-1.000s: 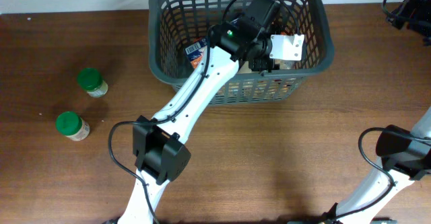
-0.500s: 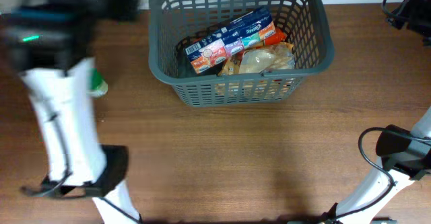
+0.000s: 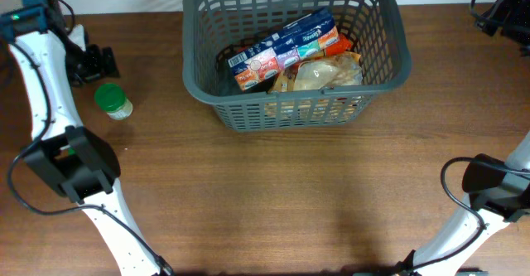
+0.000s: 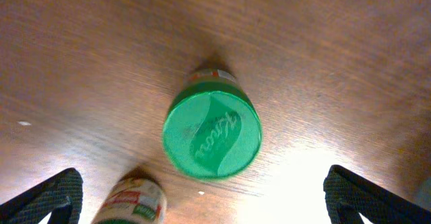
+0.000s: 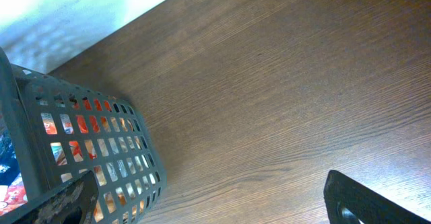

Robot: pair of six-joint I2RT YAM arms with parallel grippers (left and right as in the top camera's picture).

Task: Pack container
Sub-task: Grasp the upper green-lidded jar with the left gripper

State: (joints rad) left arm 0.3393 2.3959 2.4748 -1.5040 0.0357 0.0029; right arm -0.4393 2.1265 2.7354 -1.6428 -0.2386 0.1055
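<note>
The brown wood-grain table (image 3: 331, 193) bears the dark grey, lattice-walled container (image 3: 298, 110) at its far edge, with glossy packets (image 3: 286, 48) inside. A round green-capped jar (image 4: 212, 135) stands upright beneath the left gripper (image 4: 209, 200), which is spread wide and empty. The right gripper (image 5: 212, 207) likewise gapes empty.

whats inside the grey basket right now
Inside the grey basket, a blue-and-orange packet lies diagonally, beside a clear bag with tan contents. Anything beneath those two is covered, so I cannot tell what else is in there.
</note>
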